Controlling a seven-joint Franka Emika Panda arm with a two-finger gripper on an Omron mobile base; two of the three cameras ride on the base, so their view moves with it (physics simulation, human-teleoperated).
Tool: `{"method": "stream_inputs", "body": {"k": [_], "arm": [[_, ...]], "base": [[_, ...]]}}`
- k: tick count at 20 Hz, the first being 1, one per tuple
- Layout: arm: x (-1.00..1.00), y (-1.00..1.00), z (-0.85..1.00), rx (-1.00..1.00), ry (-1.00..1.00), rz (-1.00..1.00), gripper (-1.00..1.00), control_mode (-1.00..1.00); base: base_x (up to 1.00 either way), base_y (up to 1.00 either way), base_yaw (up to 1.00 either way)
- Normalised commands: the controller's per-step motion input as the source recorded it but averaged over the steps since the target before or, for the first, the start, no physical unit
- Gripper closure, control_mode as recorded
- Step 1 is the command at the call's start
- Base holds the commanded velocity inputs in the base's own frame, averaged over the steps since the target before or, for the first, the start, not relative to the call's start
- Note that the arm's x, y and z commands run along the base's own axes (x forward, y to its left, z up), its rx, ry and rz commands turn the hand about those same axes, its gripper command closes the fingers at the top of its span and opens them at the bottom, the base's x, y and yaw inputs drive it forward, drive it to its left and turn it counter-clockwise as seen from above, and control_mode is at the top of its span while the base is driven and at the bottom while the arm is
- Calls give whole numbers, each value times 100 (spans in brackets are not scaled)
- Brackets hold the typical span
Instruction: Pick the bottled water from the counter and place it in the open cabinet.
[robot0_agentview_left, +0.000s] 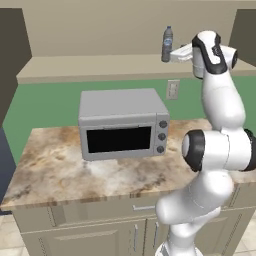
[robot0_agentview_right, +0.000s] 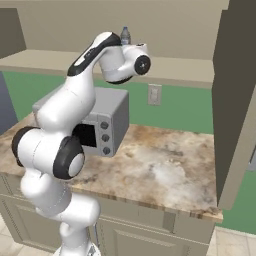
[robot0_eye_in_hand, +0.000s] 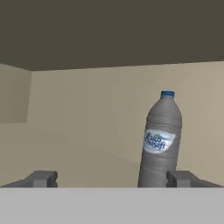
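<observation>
Standing upright on the shelf board of the open cabinet (robot0_agentview_left: 100, 67), the bottled water (robot0_agentview_left: 167, 44) sits a little back from the board's front edge, with the plain back panel behind it. In the hand view the bottle (robot0_eye_in_hand: 160, 142) leans very slightly and rises just beside one finger tip, toward that side of the gap rather than centred in it. The gripper (robot0_eye_in_hand: 111, 178) is spread wide; its two tips stand well apart, and nothing is pinched between them. Whether the near tip touches the bottle cannot be told.

From the bottle outward, the shelf runs long and bare to the far side, leaving open board there. A dark brownish door (robot0_agentview_right: 235, 105) hangs open at the cabinet's end. Below the bottle, the grey microwave (robot0_agentview_left: 122, 124) stands on the counter (robot0_agentview_left: 50, 170), with a white wall outlet (robot0_agentview_left: 172, 89) on the green wall between shelf and stone.
</observation>
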Motion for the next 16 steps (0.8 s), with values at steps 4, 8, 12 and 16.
{"method": "stream_inputs", "body": {"k": [4,8,12,16], "arm": [[-85,9,9,-7,-3,-12,-100,-100],[-82,19,6,-9,-3,-11,-100,-100],[-86,23,1,-9,-4,-10,-100,-100],[-90,28,0,-8,-4,-9,-100,-100]], "base": [[0,0,0],[0,0,0],[0,0,0],[0,0,0]]}}
